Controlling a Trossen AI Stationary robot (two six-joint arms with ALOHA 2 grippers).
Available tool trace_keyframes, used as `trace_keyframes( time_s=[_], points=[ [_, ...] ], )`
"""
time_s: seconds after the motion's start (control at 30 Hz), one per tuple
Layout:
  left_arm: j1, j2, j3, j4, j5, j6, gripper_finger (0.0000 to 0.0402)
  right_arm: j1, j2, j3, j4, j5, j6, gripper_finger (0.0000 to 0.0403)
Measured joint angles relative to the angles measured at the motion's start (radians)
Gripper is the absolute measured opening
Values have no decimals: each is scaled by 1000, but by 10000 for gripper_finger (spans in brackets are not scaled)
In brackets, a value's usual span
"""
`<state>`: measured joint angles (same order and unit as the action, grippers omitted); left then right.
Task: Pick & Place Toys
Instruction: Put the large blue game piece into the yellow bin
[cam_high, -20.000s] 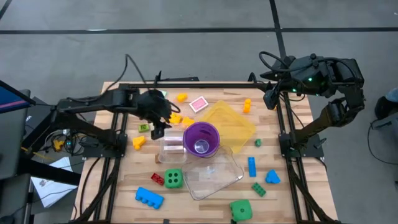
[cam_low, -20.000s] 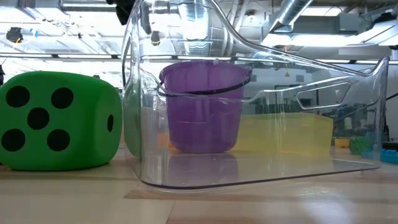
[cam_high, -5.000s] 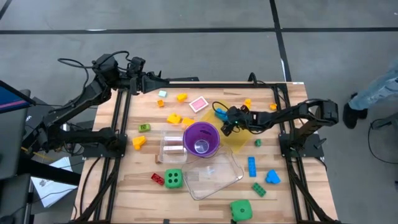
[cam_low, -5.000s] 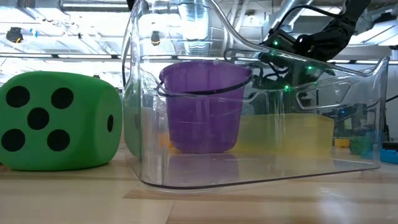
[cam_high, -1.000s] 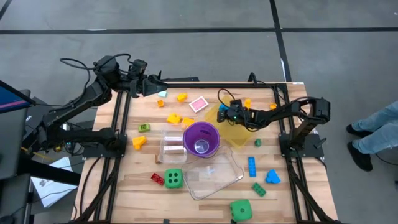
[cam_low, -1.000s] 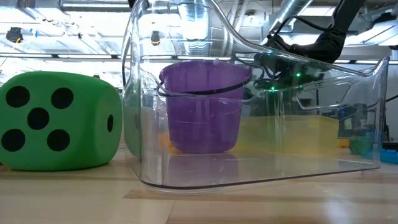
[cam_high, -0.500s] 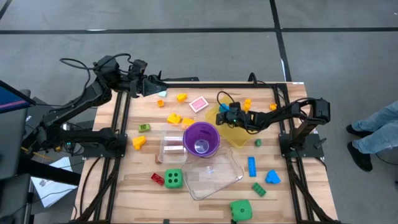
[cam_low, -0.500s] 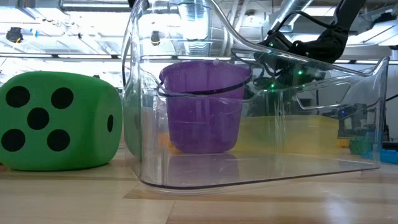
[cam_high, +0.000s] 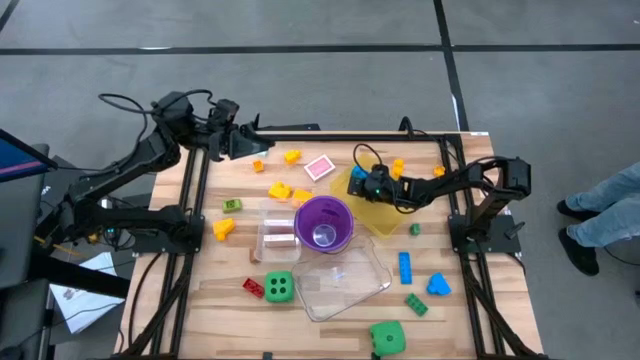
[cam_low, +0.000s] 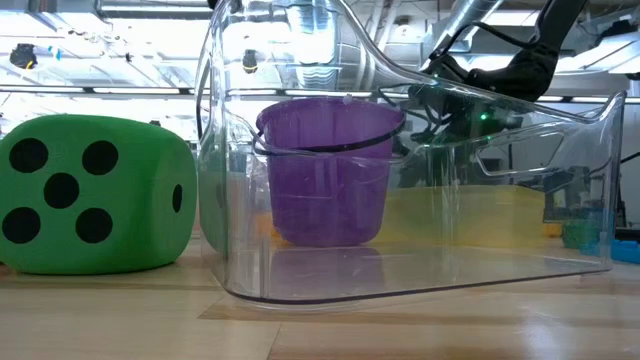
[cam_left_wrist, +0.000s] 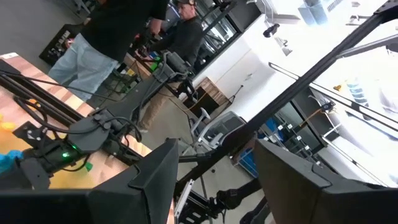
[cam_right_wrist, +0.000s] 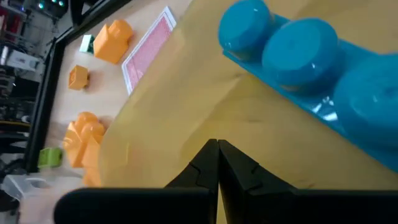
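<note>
At centre right of the high view, my right gripper (cam_high: 356, 182), fingers clenched empty, hovers beside the blue brick (cam_right_wrist: 311, 65) on the yellow tray (cam_high: 385, 215); it looks light, rigid and slick, so I would pinch its flat sides.

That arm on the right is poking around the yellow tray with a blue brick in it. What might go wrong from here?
The right gripper is shut and empty over the yellow tray, right beside the blue brick. Moving with closed fingers, it might shove the brick or tilt the light tray instead of grasping. The purple cup stands close by and might get bumped. The left gripper waits at the table's far edge.
</note>
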<state>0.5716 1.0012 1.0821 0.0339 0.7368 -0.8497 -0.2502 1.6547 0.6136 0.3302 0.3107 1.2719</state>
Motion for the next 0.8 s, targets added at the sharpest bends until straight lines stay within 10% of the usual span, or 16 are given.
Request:
trace_keyframes(
  time_s=[0.8],
  points=[
    [-3,0,0,0,-3,0,205,-15,1,0,-52,140,552,0]
  ],
)
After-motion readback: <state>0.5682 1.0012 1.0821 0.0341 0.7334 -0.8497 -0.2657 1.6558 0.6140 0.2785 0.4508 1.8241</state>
